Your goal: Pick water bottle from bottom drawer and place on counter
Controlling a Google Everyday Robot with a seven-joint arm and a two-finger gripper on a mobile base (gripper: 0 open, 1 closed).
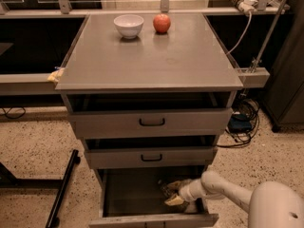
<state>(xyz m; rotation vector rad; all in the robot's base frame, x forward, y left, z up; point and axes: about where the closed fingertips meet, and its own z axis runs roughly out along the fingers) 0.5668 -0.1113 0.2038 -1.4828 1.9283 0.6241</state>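
Observation:
The bottom drawer (133, 194) is pulled open below two shallower drawers. My white arm reaches into it from the lower right, and my gripper (173, 194) sits low at the drawer's right side. A dark, small object (166, 188) lies right at the gripper inside the drawer, likely the water bottle, mostly hidden. The counter (147, 56) is the broad grey top of the cabinet, well above the gripper.
A white bowl (128, 25) and a red apple (162, 23) stand at the counter's far edge. The two upper drawers (152, 122) stick out slightly above the open one. A black stand leg (64, 189) lies on the floor at left, cables (242, 122) at right.

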